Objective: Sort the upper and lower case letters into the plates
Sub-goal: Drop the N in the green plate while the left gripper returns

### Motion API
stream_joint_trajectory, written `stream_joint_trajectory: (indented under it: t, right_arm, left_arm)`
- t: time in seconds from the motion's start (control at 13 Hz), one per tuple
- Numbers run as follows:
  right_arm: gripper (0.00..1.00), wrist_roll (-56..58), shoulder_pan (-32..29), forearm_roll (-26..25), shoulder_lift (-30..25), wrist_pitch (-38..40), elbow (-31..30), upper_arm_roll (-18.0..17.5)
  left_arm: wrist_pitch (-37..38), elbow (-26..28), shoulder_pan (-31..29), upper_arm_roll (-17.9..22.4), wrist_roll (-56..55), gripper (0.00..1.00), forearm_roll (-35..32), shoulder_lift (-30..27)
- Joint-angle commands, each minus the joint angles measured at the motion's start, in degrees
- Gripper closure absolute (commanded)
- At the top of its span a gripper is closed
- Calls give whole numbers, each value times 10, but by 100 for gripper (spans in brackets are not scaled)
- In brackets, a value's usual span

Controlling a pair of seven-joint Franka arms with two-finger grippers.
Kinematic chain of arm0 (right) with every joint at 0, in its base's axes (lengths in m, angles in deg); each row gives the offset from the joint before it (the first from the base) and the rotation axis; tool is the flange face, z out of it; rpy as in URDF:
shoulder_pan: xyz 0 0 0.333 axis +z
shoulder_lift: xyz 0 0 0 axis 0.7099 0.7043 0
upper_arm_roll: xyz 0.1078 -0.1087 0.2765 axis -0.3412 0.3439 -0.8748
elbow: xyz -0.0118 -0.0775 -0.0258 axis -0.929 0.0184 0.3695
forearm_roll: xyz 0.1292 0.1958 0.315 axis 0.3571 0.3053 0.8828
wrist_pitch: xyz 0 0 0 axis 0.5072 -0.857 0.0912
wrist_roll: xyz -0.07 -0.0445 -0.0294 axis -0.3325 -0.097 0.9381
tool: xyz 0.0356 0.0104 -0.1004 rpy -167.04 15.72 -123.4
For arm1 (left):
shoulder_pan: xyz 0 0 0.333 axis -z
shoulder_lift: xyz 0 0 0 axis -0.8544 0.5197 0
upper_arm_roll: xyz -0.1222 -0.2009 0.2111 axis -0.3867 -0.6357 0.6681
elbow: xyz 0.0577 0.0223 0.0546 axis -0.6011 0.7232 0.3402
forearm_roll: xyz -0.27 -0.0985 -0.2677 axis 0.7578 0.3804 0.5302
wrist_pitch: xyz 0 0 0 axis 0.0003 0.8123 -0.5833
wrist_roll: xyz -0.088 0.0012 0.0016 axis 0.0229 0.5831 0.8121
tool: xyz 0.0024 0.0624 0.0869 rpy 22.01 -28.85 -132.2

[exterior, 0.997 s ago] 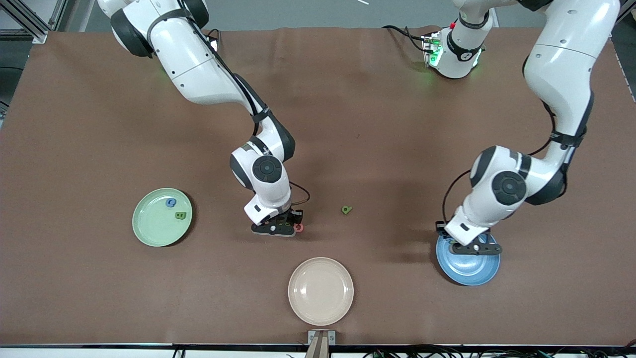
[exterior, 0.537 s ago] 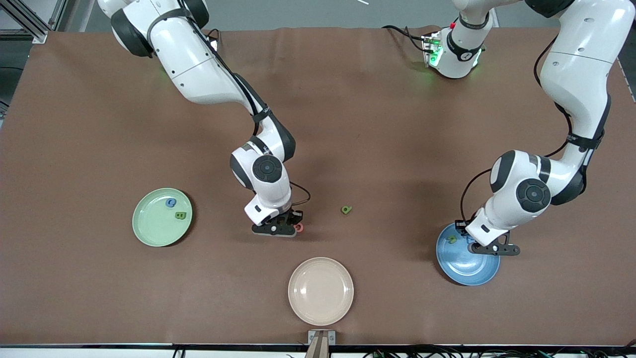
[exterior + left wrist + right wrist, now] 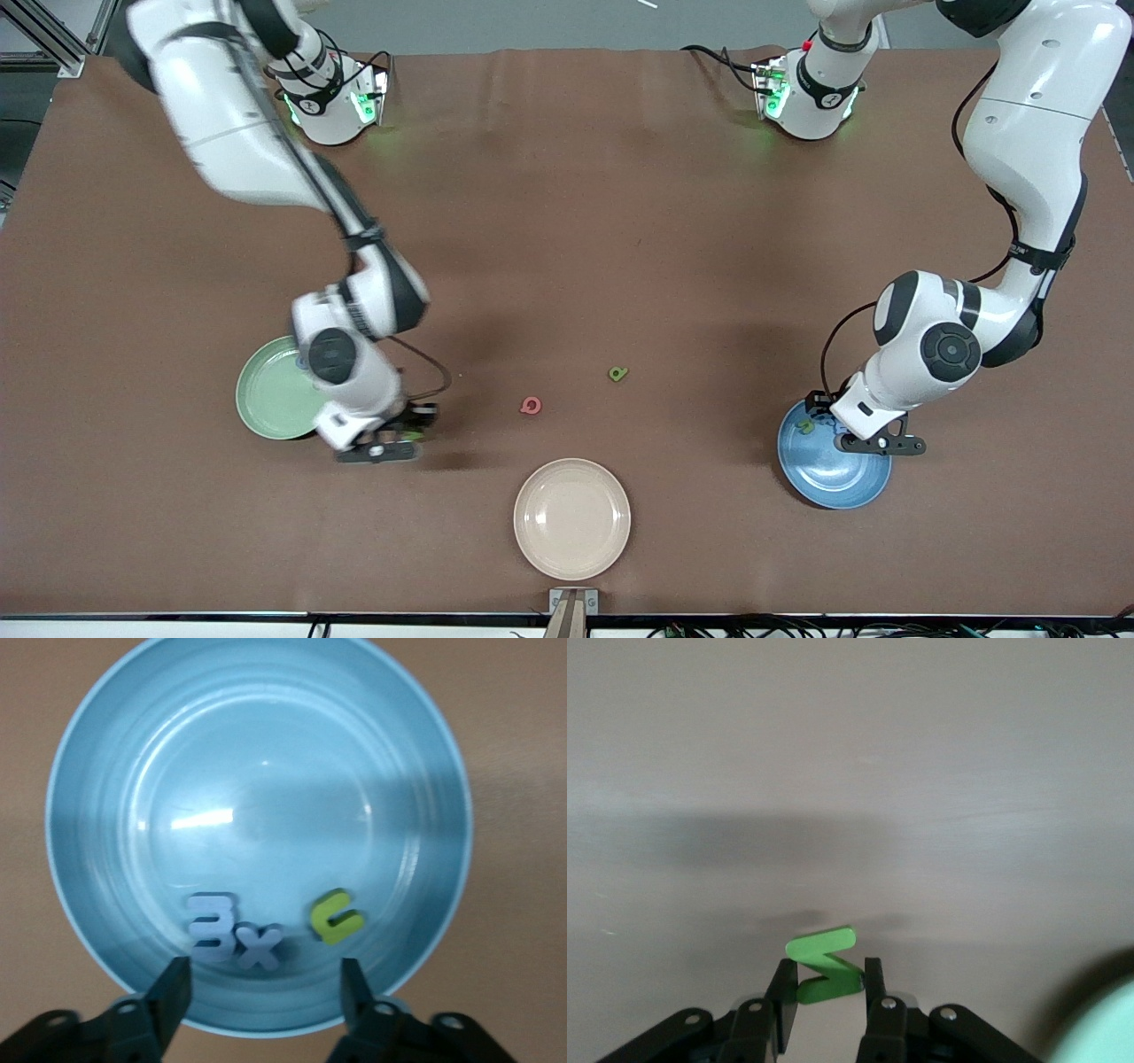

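The right gripper [image 3: 827, 992] pinches a green Z-shaped letter [image 3: 824, 967] upright beside the mint plate [image 3: 266, 394]; the left gripper [image 3: 261, 988] is spread over the blue plate [image 3: 257, 744].

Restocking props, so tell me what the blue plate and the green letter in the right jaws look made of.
Blue plate: likely glazed ceramic or hard plastic; glossy, with light streaks and faint concentric rings.
Green letter: probably foam or painted wood; thick, matte, no shine.

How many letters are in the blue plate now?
3, all in the blue plate near its rim: a pale blue letter, a blue x touching it, a green c apart. None looks hidden.
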Motion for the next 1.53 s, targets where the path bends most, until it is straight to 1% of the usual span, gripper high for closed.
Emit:
stream_joint_trajectory:
  t: [0.0, 0.08, 0.15, 0.31, 0.38, 0.54, 0.61, 0.69, 0.77, 0.84, 0.92, 1.07, 1.15, 1.3, 1.46]
  right_arm:
    - [100, 113, -146, 0, -75, 69, -67, -99]
    - [100, 153, -176, 0, -89, 74, -90, -104]
    - [100, 190, -202, 0, -100, 60, -121, -104]
    - [100, 235, -245, 0, -117, 16, -182, -104]
    - [100, 254, -261, -1, -118, -7, -206, -104]
    - [100, 281, -291, -2, -115, -68, -252, -103]
    - [100, 282, -297, -3, -114, -81, -263, -102]
    - [98, 282, -298, -3, -114, -79, -264, -102]
    - [94, 282, -299, -3, -114, -74, -264, -102]
    - [55, 282, -299, -5, -114, -72, -262, -101]
    - [2, 281, -299, -8, -114, -72, -259, -101]
    - [0, 263, -281, -8, -117, -68, -245, -103]
    - [0, 225, -264, -7, -117, -54, -232, -104]
    - [0, 65, -191, -7, -114, -6, -183, -104]
    - [0, -80, -115, -7, -100, -1, -136, -103]
  left_arm:
    - [7, 0, 5, -14, -22, 18, -2, -16]
    - [17, -2, 6, -32, -40, 15, -1, -16]
    - [24, -2, 7, -46, -71, 0, -1, -17]
    - [35, -1, 14, -70, -123, 0, -2, -19]
    - [38, 0, 26, -72, -145, 0, -2, -18]
    - [38, -2, 70, -72, -227, 0, -2, -16]
    - [38, -6, 89, -72, -277, 0, -3, -14]
    - [38, -18, 114, -72, -320, 0, -1, -8]
    - [38, -27, 138, -70, -361, 0, -1, 0]
    - [38, -38, 158, -69, -404, 0, -1, 10]
    - [38, -48, 182, -68, -448, 1, -5, 22]
    - [38, -74, 223, -53, -514, 2, -5, 46]
    - [38, -89, 243, -43, -542, 4, -5, 60]
    - [38, -122, 296, -5, -582, 11, -2, 80]
    - [38, -143, 329, 24, -615, 19, 1, 92]
